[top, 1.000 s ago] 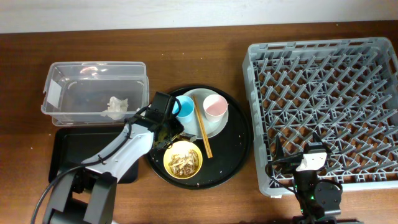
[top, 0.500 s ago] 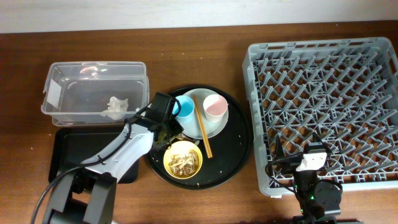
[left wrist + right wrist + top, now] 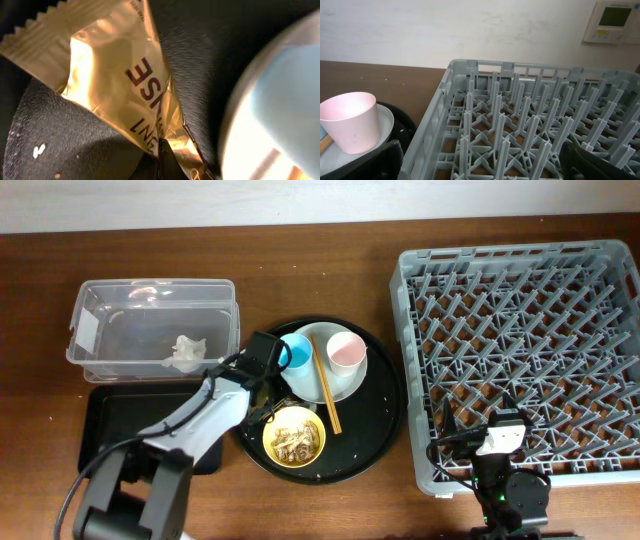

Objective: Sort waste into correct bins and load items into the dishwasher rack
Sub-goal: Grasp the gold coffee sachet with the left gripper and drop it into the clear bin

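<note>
Grey pegged dishwasher rack [image 3: 520, 330]: right side of desk.
Clear plastic box [image 3: 130, 330]: rear left, holding crumpled white tissue [image 3: 186, 352].
Shallow black tray [image 3: 110, 420]: front left.
Mid-desk:
- white plate [image 3: 345, 385] carrying upright pink cup [image 3: 346, 351]
- blue cup [image 3: 297, 351] at its left edge
- chopsticks [image 3: 324, 385] laid across
- yellow bowl [image 3: 270, 430] of tan scraps [image 3: 294, 442], nearer front edge

Gold snack wrapper [image 3: 125, 85]: creased, dark lettering.

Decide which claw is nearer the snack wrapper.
Left. The left claw is right at the snack wrapper on the round tray; the right claw sits far off at the rack, near edge.
</note>
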Available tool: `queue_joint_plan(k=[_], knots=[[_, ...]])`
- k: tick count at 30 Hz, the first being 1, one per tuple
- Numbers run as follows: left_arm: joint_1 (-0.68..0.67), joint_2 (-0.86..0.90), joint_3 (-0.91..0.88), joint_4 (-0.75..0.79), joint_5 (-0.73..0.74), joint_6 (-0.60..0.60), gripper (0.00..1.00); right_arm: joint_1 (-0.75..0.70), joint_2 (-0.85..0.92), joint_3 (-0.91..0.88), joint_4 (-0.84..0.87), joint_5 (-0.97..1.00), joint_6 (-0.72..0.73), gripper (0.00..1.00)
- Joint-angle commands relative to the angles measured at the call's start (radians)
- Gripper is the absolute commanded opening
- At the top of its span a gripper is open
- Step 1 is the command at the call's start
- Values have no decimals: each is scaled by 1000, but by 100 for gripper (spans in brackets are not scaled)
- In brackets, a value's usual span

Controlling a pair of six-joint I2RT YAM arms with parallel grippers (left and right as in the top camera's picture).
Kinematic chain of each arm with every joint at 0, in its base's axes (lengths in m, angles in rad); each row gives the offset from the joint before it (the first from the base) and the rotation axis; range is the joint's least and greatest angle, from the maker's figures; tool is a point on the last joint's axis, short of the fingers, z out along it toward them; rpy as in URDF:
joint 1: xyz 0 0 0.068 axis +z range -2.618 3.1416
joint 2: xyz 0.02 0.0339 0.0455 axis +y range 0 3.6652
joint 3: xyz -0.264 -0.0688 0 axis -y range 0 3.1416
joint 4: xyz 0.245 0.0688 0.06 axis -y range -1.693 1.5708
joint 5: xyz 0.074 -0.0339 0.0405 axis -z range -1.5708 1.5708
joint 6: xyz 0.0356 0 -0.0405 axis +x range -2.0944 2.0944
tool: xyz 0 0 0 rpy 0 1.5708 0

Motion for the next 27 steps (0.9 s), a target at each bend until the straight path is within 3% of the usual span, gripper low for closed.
queue_joint_plan(k=[1,4,9,16,21,24,25,26,27], knots=[[1,-174,-10,-5,3,2,0,-5,-7,-7,-4,9,8,98],[1,-336,-10,-9,-15,7,0,-5,-7,-7,-4,9,8,98],[47,-483,-10,1,-296,25,0,-5,-7,-7,-4,9,8,98],[339,-443,-10,174,-299,25,1,-5,-7,-7,-4,9,8,98],[395,-310,-10,263,-300,52,6,-5,-7,-7,-4,9,8,98],[397,-230,-10,380,-291,179,26,-5,-7,-7,-4,9,8,98],[397,-222,-10,414,-269,221,48,-5,-7,-7,-4,9,8,98],[397,-222,-10,443,-244,275,63,-5,-7,-7,-4,9,8,98],[397,-227,-6,463,-215,336,73,-5,-7,-7,-4,9,8,98]])
